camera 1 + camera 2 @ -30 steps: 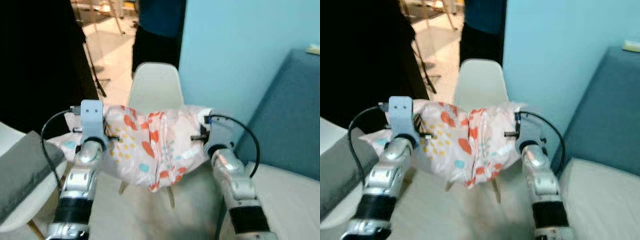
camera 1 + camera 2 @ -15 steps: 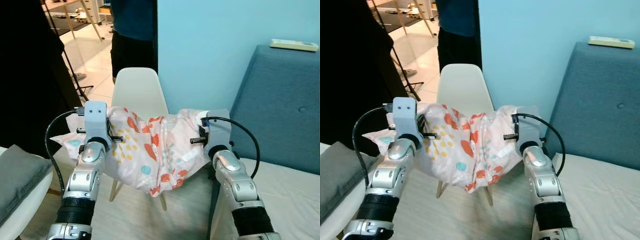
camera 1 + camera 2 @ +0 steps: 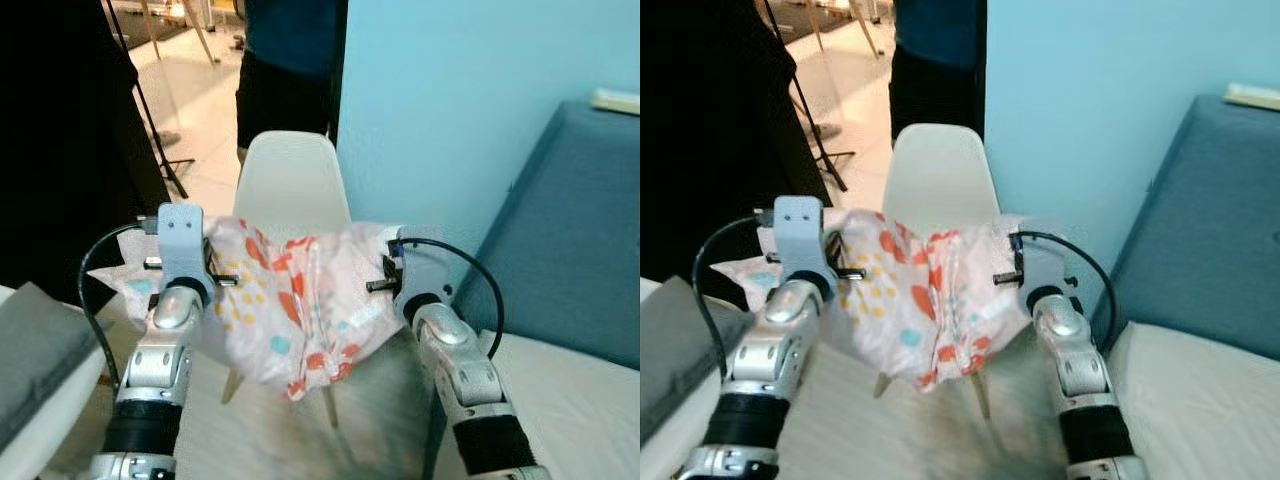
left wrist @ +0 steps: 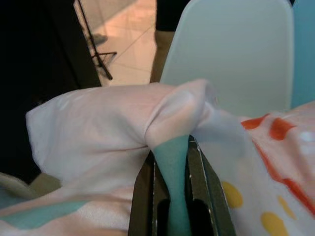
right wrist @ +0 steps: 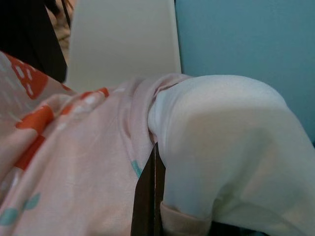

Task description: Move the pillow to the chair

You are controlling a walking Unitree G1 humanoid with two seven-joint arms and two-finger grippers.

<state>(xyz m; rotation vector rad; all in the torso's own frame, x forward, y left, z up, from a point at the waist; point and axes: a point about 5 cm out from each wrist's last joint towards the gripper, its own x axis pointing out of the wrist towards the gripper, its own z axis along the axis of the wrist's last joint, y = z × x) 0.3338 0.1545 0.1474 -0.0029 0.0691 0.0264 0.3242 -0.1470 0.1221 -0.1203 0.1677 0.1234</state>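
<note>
1. Cushion grey sits at the lower left edge of the head view, on a pale seat beside my left arm.
2. My left gripper is just left of centre in the head view, raised in front of me. In my left wrist view its two black fingers are pinched narrow on a teal-and-white fold of the pillow, so it is clamped on the cloth.
3. That pillow, pale pink with orange, yellow and teal spots, hangs in the middle of the frame between my two grippers. It sags downward in the centre, its lowest corner dangling below my wrists.
4. Behind the pillow, at centre, stands the chair, white with a rounded back and wooden legs. The pillow is held in front of its backrest and above its seat; whether it touches the seat I cannot tell.
5. At top centre a person in dark shorts and a blue top stands behind the chair, on a light tiled floor.
6. My right gripper is right of centre in the head view, level with the left one. In my right wrist view the black fingers are pressed close together on the white end of the pillow, holding it.
7. On the right, a light blue wall and a dark blue sofa fill the frame, with a pale object on top of the sofa at the upper right edge.
</note>
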